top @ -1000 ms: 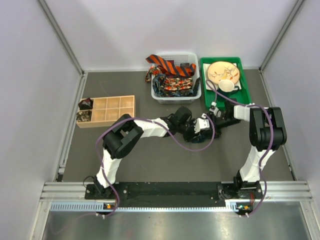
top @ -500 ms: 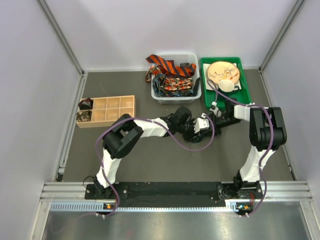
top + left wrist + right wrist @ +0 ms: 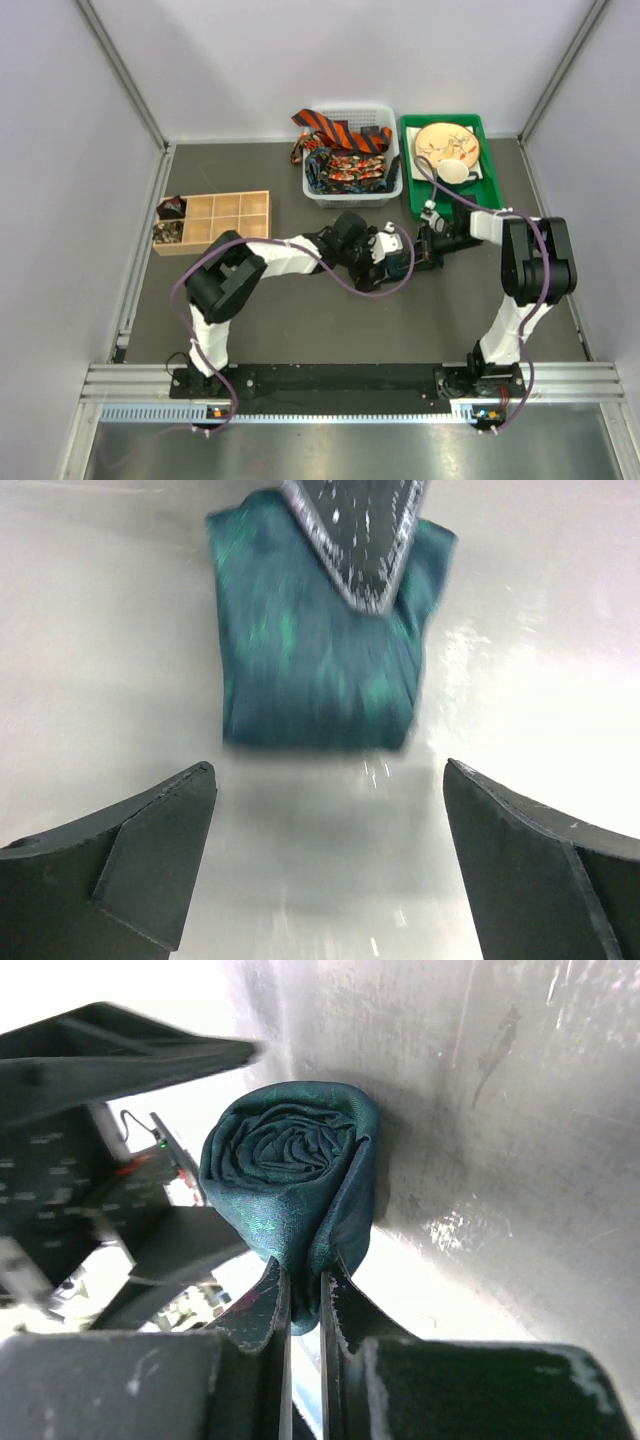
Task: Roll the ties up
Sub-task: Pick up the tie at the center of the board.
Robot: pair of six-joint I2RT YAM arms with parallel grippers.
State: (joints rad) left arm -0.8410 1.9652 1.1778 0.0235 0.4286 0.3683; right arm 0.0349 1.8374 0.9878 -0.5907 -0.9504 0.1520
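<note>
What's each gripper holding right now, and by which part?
The right gripper pinches the rolled teal tie by its loose outer layer. The left gripper is open, holding nothing.

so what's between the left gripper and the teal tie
Only bare table separates the left gripper from the rolled dark teal fabric tie, in the left wrist view.

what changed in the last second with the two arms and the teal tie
The left end effector opened wide, releasing the rolled teal tie, and backed off to the left. The right end effector shut on the roll's loose end and barely shifted. The roll stays on the table between them. The basket, wooden box and green tray are as before.
</note>
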